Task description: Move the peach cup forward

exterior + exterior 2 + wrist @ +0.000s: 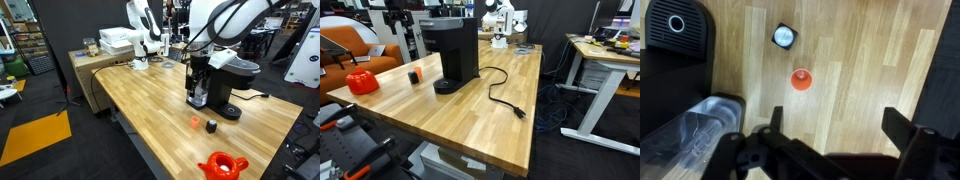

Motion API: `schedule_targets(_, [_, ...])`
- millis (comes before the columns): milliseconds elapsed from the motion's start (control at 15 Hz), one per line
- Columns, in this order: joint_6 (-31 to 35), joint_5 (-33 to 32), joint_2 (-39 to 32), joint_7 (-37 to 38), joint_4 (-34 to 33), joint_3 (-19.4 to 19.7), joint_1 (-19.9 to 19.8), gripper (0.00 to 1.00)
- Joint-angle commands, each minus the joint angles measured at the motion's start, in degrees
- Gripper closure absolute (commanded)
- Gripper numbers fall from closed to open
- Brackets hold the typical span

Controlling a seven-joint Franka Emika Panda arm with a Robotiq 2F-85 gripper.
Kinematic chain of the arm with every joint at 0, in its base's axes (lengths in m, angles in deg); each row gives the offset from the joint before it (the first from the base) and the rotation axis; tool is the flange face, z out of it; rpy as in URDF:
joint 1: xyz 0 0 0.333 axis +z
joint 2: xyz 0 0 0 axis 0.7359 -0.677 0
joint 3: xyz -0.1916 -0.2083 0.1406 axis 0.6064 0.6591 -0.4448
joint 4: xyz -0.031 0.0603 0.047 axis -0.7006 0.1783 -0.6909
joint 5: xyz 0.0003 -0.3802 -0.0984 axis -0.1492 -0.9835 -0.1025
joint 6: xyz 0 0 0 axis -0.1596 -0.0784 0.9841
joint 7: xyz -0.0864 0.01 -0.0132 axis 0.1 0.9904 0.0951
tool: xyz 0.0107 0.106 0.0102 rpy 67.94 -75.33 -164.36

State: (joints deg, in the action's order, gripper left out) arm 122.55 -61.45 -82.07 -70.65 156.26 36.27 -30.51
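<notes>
The gripper [835, 130] has its 2 jaws spread wide and holds nothing. Just ahead of the jaws, off-centre toward the coffee maker [680, 60], sits the peach cup [801, 79]. It is probably light, stiff and easily tipped, so a centred, gentle pinch across its wall suits. The black block [785, 37] lies beyond.

Orange-peach cup [801, 79], black block [785, 37]
</notes>
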Motion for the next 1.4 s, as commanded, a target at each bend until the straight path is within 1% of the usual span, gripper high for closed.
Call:
schedule_targets(0, [-0.1, 0.4, 0.0, -0.2, -0.1, 0.9, 0.9, 0.00])
schedule_targets(67, [1.1, -0.4, 0.9, -0.1, 0.3, 1.0, 1.0, 0.00])
schedule_targets(267, [2.9, 1.1, 0.4, 0.5, -0.1, 1.0, 0.7, 0.00])
schedule_targets(600, [3.2, 3.1, -3.6, 4.7, -0.9, 2.4, 0.9, 0.00])
schedule_targets(867, [4.3, 4.8, -7.3, 5.8, -1.2, 3.1, 1.1, 0.00])
schedule_targets(1333, [7.0, 6.7, -11.0, 6.3, -1.1, 4.3, 0.9, 0.00])
